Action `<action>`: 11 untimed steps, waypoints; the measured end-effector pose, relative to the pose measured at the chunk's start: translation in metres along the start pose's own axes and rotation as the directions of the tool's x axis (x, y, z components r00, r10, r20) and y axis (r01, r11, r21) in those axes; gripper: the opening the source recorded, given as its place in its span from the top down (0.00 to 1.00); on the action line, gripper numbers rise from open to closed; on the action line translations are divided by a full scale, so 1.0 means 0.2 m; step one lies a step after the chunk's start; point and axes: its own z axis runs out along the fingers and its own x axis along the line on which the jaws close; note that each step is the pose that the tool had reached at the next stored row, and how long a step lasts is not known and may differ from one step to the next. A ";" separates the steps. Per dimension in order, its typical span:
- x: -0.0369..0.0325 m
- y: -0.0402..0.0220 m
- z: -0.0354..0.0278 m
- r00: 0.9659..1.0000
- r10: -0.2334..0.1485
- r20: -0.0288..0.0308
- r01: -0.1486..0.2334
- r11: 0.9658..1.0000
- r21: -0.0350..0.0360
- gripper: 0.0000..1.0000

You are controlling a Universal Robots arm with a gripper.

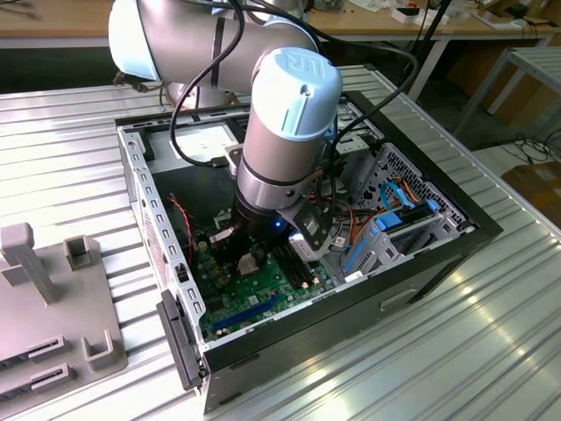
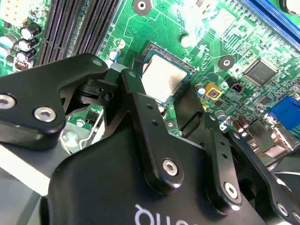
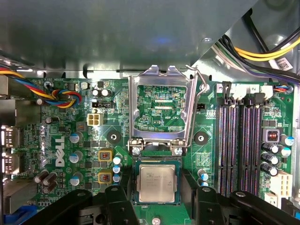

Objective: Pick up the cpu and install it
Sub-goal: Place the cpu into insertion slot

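The arm reaches down into an open computer case [image 1: 456, 230] that lies on its side on the ribbed metal counter [image 1: 456, 351]. The claw [image 3: 158, 190] hangs low over the green circuit board [image 3: 61, 140], near the middle of the case.

The cpu [image 2: 163, 78] sits between the claw's 2 black fingers [image 2: 140, 108]. Its plain silver top faces up and a thin green rim shows around it. In both wrist views the fingers press against 2 opposite edges of the chip, so the claw is closed on the cpu.

The chip is level and lined up with the dark square socket on the board. I cannot tell whether it rests in the socket or is just above it. Just beside it, the socket's hinged metal frame [image 3: 161, 79] is swung open, with its wire lever [image 3: 199, 93] alongside.

4 long dark memory slots [image 3: 239, 145] run close by on one side. A twisted bundle of coloured wires [image 3: 56, 96] lies on the other side, well apart from the chip. At the exterior view's left, a grey plastic stand [image 1: 35, 289] sits on the counter, away from the case.
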 end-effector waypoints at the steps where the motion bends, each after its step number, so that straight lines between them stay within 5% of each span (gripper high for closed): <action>1: 0.000 0.000 0.000 1.000 0.000 0.000 0.000 1.000 0.000 0.46; 11: -0.001 0.001 -0.019 1.000 0.000 -0.001 0.000 1.000 0.000 0.46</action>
